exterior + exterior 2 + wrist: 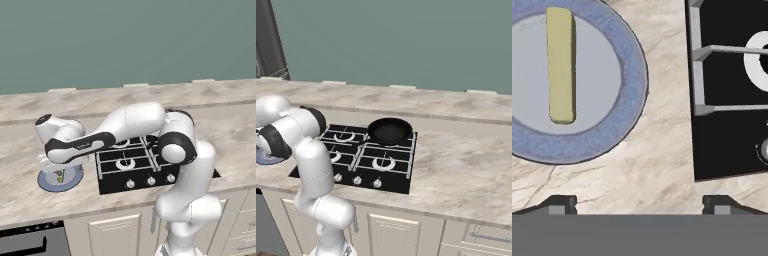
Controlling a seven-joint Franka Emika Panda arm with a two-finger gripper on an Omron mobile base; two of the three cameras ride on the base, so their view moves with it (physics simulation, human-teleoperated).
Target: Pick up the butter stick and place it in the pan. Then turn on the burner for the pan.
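Right now the gripper [639, 204] hangs over the counter [642, 165] w/ its two finger tips [559, 204] set wide apart and nothing between them, so spread and empty. The butter stick [561, 65] lies flat on the blue-grey plate [629, 107], left of the stove [727, 85], not in the pan [389, 130], which sits on a back burner on the far side of the cooktop.

Key relation: in the hand view the stick sits up and to the left of the midpoint between the tips, well apart from it, w/ the plate's rim and a strip of bare marble between. Its long axis runs top-to-bottom in that view, i.e. roughly perpendicular to the line joining the two tips. My read: that orientation suits a pinch across the narrow width w/o rolling the wrist, but the hand needs to shift toward the stick first, then drop.

In the left base view the arm reaches out left over the plate [47, 184] w/ the hand low above it; exact height above the plate I can't tell.

Task stage, as I judge it: approach for the pick, nothing grasped yet. Pan placement and burner knob [130, 184] both remain. Risk: stick is thin and lies flat, so the tips may scrape the plate or nudge it sideways.
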